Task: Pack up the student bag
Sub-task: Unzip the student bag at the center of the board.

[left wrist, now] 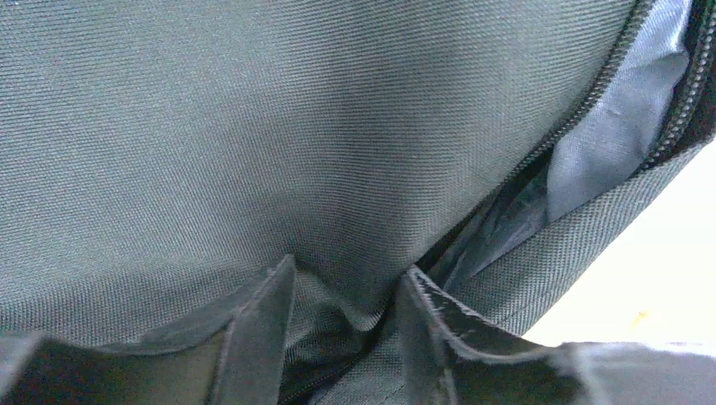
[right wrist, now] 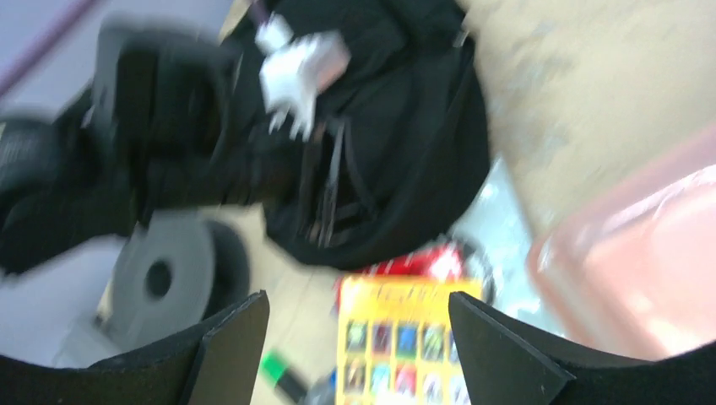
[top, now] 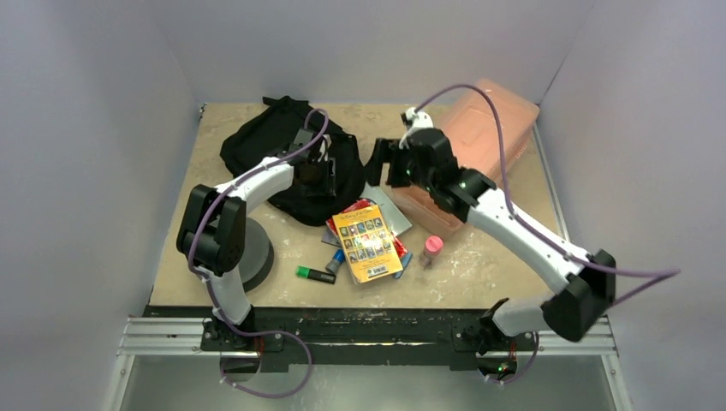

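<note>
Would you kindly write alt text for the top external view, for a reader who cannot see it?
Two robot arms reach over a table: the left end effector sits on a black backpack, and the right end effector hovers open between it and a pink box. A yellow booklet, green marker and pink-capped bottle lie nearer the bases.

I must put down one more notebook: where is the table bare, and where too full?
Bare table shows front right, between the pink-capped bottle and the right arm, and in the far-left corner beside the student bag. Crowded: the middle, around the books and markers.
</note>
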`<action>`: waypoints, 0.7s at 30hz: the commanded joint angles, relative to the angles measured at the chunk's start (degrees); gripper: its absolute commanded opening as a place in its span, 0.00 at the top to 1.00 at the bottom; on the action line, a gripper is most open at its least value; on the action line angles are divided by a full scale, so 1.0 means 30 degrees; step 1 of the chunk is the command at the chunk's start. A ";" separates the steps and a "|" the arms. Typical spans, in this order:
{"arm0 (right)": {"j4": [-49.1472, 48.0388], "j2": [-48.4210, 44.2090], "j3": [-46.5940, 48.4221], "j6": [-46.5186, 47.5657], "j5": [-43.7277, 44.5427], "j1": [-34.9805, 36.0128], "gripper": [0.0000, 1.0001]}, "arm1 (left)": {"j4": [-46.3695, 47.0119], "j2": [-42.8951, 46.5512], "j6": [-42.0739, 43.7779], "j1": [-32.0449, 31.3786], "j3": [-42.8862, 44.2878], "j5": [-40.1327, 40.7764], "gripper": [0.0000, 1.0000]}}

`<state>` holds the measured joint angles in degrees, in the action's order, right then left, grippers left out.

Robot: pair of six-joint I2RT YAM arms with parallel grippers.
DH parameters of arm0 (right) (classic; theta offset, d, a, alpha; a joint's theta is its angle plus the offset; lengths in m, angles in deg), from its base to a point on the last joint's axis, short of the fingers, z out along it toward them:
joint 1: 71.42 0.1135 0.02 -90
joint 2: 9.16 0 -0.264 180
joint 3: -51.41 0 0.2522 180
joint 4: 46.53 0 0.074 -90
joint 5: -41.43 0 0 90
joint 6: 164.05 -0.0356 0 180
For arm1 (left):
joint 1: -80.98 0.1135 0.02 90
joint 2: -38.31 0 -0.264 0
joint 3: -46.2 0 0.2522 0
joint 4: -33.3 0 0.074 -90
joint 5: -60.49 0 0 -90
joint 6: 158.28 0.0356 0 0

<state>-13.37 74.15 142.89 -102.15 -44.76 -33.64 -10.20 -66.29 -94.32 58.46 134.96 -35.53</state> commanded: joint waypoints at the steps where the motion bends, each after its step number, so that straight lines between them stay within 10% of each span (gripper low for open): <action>1: -0.0851 -0.3458 -0.4433 -0.3919 -0.1601 0.1934 0.19 | -0.0071 0.0373 0.0017 0.0037 0.0773 -0.0673 0.61; 7: -0.1872 -0.6868 -0.9176 -0.8492 -0.3917 0.2875 0.20 | -0.0409 0.1070 0.0746 0.0037 0.1156 -0.0499 0.98; 21: -0.3369 -0.6757 -1.1399 -0.9826 -0.3852 0.2905 0.17 | -0.0580 0.4147 0.2433 0.0070 0.1253 0.1129 1.00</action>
<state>-17.98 52.73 107.63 -134.84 -57.20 -24.92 -11.97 -58.73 -90.13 58.48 136.34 -33.59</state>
